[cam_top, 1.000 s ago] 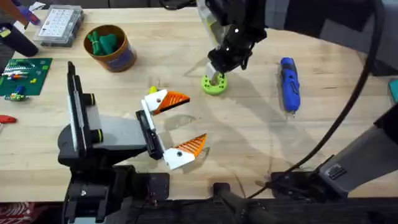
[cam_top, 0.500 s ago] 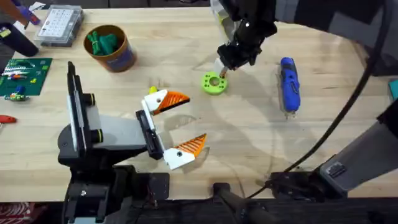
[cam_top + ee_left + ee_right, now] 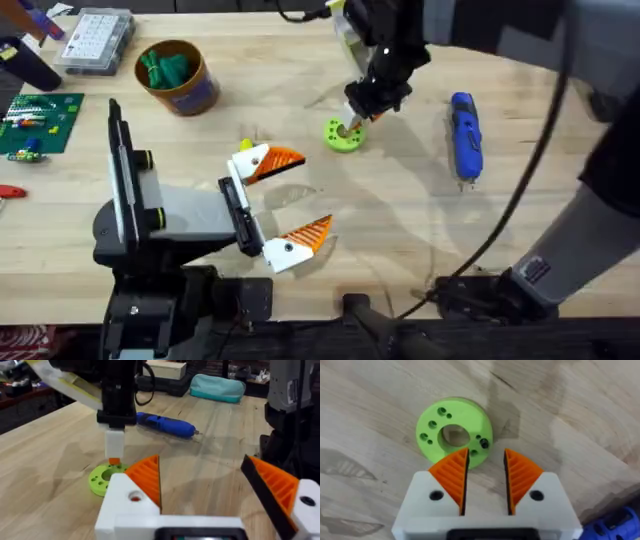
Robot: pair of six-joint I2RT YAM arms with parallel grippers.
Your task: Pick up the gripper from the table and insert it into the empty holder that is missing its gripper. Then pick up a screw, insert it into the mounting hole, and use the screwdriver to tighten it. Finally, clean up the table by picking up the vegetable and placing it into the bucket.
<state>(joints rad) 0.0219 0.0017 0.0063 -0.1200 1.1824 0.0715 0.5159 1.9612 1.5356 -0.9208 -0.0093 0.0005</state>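
I count two grippers: left gripper (image 3: 280,205), right gripper (image 3: 362,112). One lime ring (image 3: 344,135), just under the right gripper. One screwdriver (image 3: 465,135), beside the right gripper, away from the left one. One bucket (image 3: 180,78), well beyond the left gripper, with one vegetable (image 3: 165,68) inside. One clear box (image 3: 95,40) and one green board (image 3: 38,122), both far off the left gripper's outer side.

Blue screwdriver (image 3: 465,135) flat on table; green vegetable (image 3: 165,68) inside orange bucket (image 3: 190,92).
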